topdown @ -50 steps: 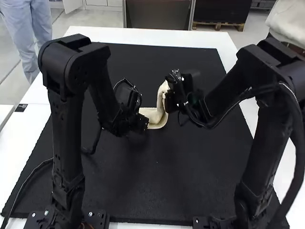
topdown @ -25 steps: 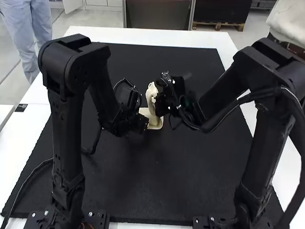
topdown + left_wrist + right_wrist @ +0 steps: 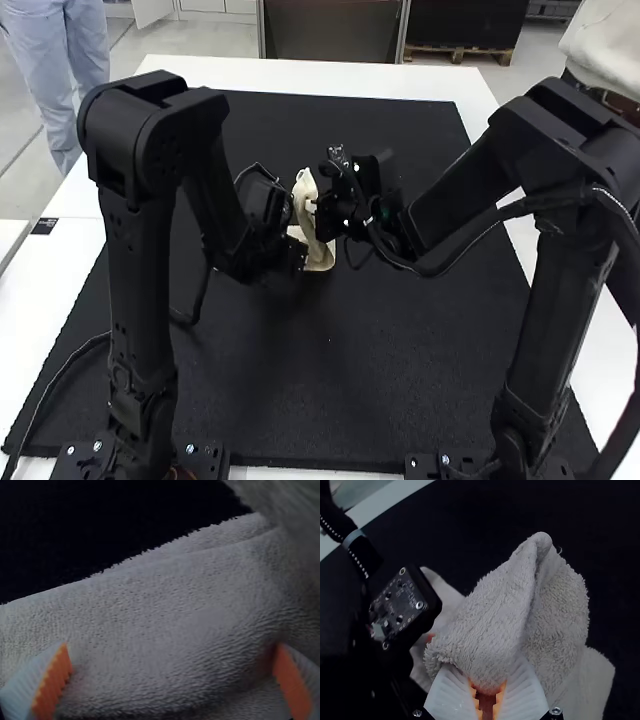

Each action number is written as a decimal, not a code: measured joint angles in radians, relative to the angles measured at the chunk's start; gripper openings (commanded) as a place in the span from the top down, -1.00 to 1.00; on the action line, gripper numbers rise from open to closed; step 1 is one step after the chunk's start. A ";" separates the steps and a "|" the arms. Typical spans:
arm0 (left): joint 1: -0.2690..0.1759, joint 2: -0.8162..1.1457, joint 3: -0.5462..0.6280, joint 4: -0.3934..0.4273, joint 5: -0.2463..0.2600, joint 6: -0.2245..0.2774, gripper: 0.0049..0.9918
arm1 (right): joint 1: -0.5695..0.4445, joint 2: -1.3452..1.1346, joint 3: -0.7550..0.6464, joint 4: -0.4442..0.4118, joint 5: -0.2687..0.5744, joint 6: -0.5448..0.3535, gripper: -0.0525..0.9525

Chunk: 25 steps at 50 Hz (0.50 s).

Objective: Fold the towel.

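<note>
In the high view, my left gripper (image 3: 296,258) is low at the near left side of the cream towel (image 3: 319,256), and my right gripper (image 3: 322,212) is just beyond it. The towel (image 3: 492,615) is pinched by my right gripper (image 3: 487,692), with a raised part draped over and bunched above its fingertips. A flatter layer lies below on the mat. In the left wrist view, my left gripper (image 3: 172,650) is open, its two fingers far apart against the towel (image 3: 145,620). Whether cloth lies between them is hard to tell.
A black mat (image 3: 330,370) covers most of the white table (image 3: 290,75). Both grippers are very close together near the middle, and the left arm's wrist board (image 3: 397,607) is close beside the right gripper. Cables hang from both arms.
My right gripper has moved left in the high view, carrying the raised part of the towel toward and over the left gripper's side. The left arm has barely shifted.
</note>
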 measured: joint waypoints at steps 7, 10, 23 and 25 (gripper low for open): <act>0.077 -0.022 0.000 0.006 0.000 0.000 -0.90 | 0.009 0.000 0.014 -0.002 -0.007 0.001 0.77; 0.121 -0.045 0.000 0.016 0.000 0.002 -0.90 | 0.009 0.000 0.022 -0.002 -0.008 0.001 0.77; 0.229 -0.085 0.000 0.008 0.000 0.030 -0.90 | 0.014 0.039 0.072 -0.002 -0.010 0.004 0.77; 0.229 -0.085 0.000 0.008 0.000 0.033 -0.90 | 0.016 0.042 0.072 -0.002 -0.011 0.004 0.77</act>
